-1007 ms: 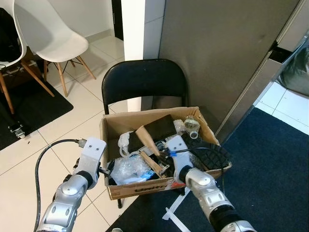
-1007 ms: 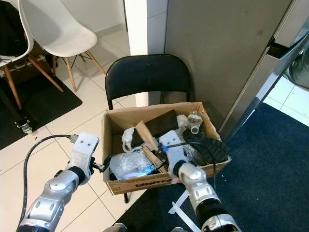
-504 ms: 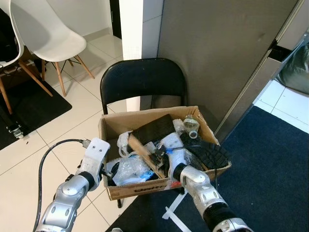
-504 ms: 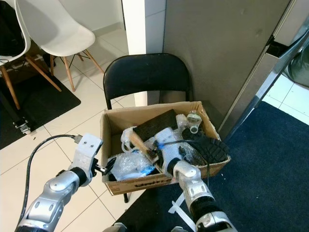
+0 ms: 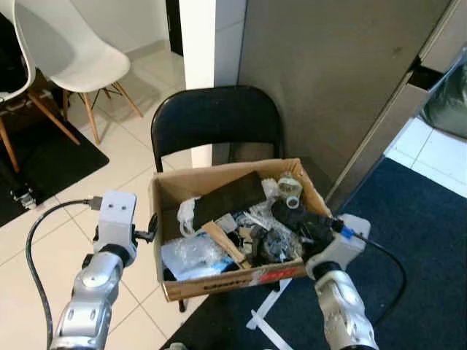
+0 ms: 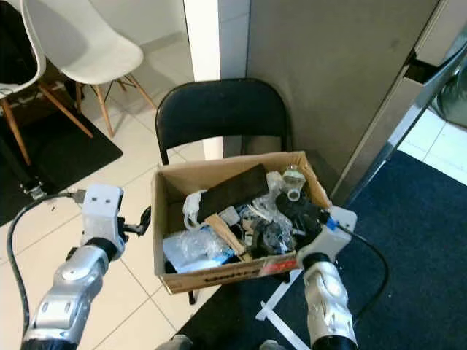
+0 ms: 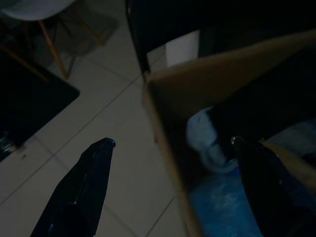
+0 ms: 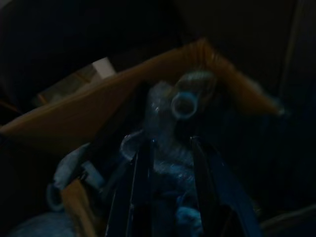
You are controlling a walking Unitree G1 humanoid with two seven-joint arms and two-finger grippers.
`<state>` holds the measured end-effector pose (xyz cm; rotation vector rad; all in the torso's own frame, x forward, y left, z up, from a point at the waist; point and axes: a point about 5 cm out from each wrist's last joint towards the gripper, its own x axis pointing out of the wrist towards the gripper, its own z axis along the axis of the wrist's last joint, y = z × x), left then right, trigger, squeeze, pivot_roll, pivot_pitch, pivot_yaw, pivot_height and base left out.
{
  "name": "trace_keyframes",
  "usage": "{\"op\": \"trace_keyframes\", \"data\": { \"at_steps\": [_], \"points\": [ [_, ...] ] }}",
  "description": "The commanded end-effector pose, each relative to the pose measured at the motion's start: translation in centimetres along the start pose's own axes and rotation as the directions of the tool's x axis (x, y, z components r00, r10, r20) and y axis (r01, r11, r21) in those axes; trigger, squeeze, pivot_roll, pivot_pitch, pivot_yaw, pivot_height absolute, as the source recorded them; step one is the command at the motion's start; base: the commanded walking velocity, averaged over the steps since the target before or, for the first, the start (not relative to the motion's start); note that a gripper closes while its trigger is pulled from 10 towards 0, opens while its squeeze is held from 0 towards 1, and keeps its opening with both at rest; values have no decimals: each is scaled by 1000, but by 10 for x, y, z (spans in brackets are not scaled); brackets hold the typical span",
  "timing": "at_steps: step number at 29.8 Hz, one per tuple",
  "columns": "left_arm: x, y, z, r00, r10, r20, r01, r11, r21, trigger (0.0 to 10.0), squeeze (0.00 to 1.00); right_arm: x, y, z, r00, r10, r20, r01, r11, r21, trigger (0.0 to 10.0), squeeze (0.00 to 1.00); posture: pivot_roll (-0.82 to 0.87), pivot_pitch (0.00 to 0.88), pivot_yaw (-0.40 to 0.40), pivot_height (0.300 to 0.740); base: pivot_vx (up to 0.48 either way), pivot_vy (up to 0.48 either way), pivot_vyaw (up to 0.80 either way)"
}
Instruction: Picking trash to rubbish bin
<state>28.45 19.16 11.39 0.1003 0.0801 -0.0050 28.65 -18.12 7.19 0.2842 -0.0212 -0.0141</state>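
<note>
Box: the cardboard box point(image 5: 219, 281) sits on the seat of a black folding chair point(image 5: 215, 120), packed with trash and serving as the bin here.
Contents: a flat dark slab point(image 5: 230, 197) lies across the back, a clear plastic bottle point(image 5: 290, 188) sits in the far corner towards the robot's right, crumpled plastic wrap point(image 5: 191, 254) lies at the front towards its left, and a black shoe sole point(image 5: 295, 219) rests among the clutter by the right wall.
Right gripper: the right gripper point(image 8: 168, 173) is at the box's right wall, its fingers reaching in over the rim with a narrow gap between them; the view is dark, so I cannot tell whether they grip anything.
Left gripper: the left gripper point(image 7: 168, 182) hangs outside the box's left wall, fingers spread wide and holding nothing, one finger over the floor tiles point(image 5: 44, 240) and the other over the box.
Step in hand: looks like the trash is already in, and the right arm is finishing at the box.
Doing it well: lift the right fingers straight up clear of the rim, so the wrist cable point(image 5: 379, 251) and the shoe sole don't snag.
Watch for: the box overhangs the seat front; a sideways nudge on either wall could tip it.
</note>
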Motion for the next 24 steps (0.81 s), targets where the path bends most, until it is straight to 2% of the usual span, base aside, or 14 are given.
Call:
{"op": "trace_keyframes", "data": {
  "at_steps": [1,4,7,15,16,19,24],
  "points": [
    [-5,-6,0,1000,-16,13,16,1000,-22,10000,0,-3,8,5,999,30,32,-28,998,-54,10000,0,50,166,12,740,0,0,0],
    [-8,-8,0,1000,-1,25,1,999,-33,10000,0,-4,16,9,998,56,36,-55,998,-15,10000,0,56,164,13,740,0,0,0],
    [-9,-7,0,999,15,34,-13,998,-54,10000,0,-3,23,7,996,86,17,-85,995,-51,10000,0,53,166,10,740,0,0,0],
    [-11,-10,0,999,12,31,-10,998,-58,10000,0,1,26,5,998,68,11,-67,995,-75,10000,0,56,160,5,740,0,0,0],
    [-11,-11,0,999,2,34,0,998,-60,10000,0,3,26,7,998,67,6,-66,992,-112,10000,0,56,154,2,740,0,0,0],
    [-12,-12,-1,1000,8,30,-6,997,-76,10000,0,3,28,8,996,85,5,-83,985,-148,10000,0,60,147,7,740,0,0,0],
    [-12,-14,0,999,-9,36,12,997,-75,10000,0,3,29,9,996,91,8,-89,985,-147,10000,0,57,138,1,740,-264,0,0]
  ]
}}
